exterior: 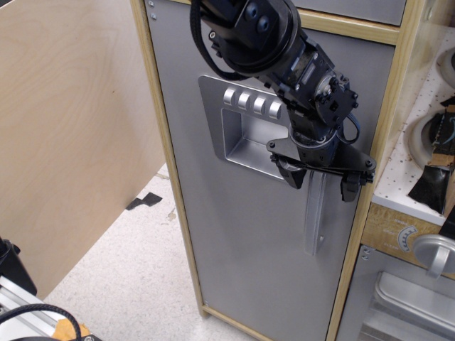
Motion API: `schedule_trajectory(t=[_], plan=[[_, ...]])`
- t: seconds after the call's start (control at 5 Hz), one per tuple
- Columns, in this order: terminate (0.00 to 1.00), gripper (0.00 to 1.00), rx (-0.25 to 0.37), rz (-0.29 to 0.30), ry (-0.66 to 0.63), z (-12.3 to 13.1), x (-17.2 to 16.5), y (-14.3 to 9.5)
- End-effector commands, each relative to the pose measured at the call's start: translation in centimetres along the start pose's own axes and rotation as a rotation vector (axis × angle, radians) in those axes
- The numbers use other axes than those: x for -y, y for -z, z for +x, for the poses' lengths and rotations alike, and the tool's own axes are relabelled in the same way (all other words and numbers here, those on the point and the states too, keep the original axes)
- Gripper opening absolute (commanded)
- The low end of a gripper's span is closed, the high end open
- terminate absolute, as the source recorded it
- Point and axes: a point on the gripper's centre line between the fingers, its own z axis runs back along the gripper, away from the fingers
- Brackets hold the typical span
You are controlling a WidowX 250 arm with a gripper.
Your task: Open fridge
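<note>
The fridge (249, 234) fills the middle of the view, its silver-grey door shut flush inside the light wood frame; the top and the right side of the cabinet are cut off by the picture edge and by the arm. The recessed dispenser panel (238, 138) is seen on the upper door, though its right end and part of its row of 4 buttons are covered by the black arm. The gripper (320, 181) is held over the top of the vertical silver handle (315, 217), so the handle's upper end is hidden. The 2 fingers (291, 174) are spread wide, 1 on each side of the handle; whether either touches it cannot be made out. At the lower right, the smaller grey oven door (402, 302) and a knob (435, 252) are cropped by the frame. A plywood panel (71, 135) is seen at the left.
</note>
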Motion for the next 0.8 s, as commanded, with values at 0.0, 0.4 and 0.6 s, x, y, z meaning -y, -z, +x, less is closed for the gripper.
schedule_trajectory(t=[0.0, 0.4, 0.6], plan=[[0.0, 0.0, 0.075, 0.034, 0.026, 1.8, -0.7, -0.8], [0.0, 0.0, 0.056, 0.035, 0.016, 1.2, -1.0, -0.7], [0.0, 0.0, 0.0, 0.043, 0.001, 0.0, -1.1, -1.8]])
